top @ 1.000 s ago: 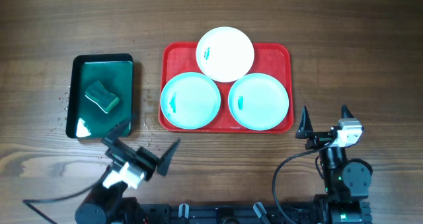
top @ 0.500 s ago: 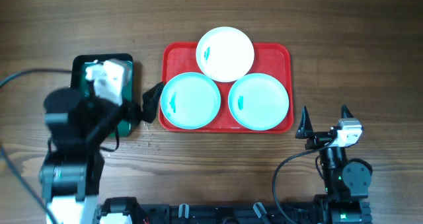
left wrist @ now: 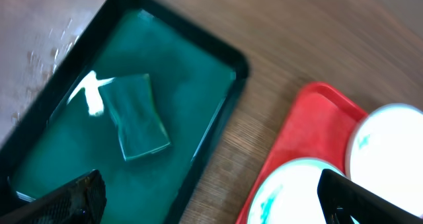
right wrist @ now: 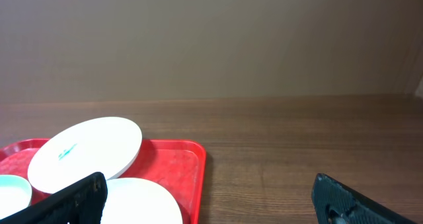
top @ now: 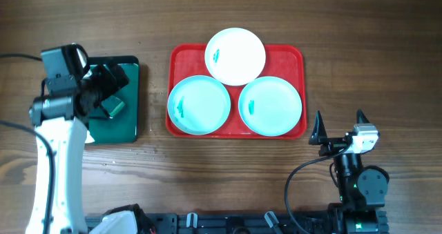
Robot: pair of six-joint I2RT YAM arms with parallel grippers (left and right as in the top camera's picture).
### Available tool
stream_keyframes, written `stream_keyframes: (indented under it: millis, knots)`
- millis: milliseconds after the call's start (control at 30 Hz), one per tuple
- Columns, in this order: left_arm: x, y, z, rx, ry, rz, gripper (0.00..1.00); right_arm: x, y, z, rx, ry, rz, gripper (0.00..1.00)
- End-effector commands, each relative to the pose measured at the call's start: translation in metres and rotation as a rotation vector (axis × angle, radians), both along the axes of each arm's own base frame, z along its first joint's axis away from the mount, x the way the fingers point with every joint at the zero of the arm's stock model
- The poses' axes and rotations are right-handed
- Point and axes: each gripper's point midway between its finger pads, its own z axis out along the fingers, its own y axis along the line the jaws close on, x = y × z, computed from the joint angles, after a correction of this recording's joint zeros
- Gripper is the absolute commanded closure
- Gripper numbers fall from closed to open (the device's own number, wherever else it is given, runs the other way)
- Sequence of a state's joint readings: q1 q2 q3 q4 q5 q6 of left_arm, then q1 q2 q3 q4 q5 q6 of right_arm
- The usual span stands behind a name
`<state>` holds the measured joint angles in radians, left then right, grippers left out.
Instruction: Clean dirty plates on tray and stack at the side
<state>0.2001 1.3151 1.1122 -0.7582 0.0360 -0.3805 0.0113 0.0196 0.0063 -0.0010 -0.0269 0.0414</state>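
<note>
Three dirty plates lie on the red tray (top: 297, 54): a white plate (top: 235, 56) at the back, one turquoise plate (top: 199, 105) front left, another turquoise plate (top: 270, 105) front right. Each carries a small teal smear. My left gripper (top: 109, 88) hangs open and empty above the dark green tray (top: 128, 123), with the green sponge (left wrist: 137, 117) below and ahead of it. The left wrist view shows the red tray's corner (left wrist: 297, 138) and the left turquoise plate (left wrist: 291, 191). My right gripper (top: 340, 127) stands open and empty just right of the red tray's front corner.
The dark green tray (left wrist: 198, 59) holds a wet sheen around the sponge (top: 114, 108). Bare wooden table (top: 359, 41) lies right of the red tray. In the right wrist view the white plate (right wrist: 86, 151) and red tray rim (right wrist: 192, 164) sit ahead on the left.
My left arm has swung down from the table's front edge to the left and now hovers over the green tray. The right arm and the plates have not moved.
</note>
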Motion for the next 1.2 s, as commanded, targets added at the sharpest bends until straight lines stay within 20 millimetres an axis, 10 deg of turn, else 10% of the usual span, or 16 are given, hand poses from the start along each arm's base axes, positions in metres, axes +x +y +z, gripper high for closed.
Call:
stream_keyframes:
  millis: [0, 367, 933, 1033, 1167]
  knots:
    - [-0.002, 0.036, -0.03, -0.051, 0.084, 0.32, 0.0, 0.0, 0.002, 0.0, 0.014, -0.002, 0.015, 0.0]
    - [0.001, 0.062, -0.13, -0.056, 0.326, 0.416, 0.1, 0.0, 0.002, 0.0, 0.014, -0.002, 0.015, 0.0]
    - [0.005, 0.038, -0.169, -0.192, 0.401, 0.366, 0.23, 0.0, 0.002, 0.0, 0.014, -0.002, 0.015, 0.0]
    - [0.004, 0.036, -0.169, -0.2, 0.407, 0.356, 0.34, 0.0, 0.002, 0.0, 0.014, -0.002, 0.015, 0.0]
    - [0.004, 0.036, -0.169, -0.2, 0.408, 0.357, 0.78, 0.0, 0.002, 0.0, 0.014, -0.002, 0.015, 0.0]
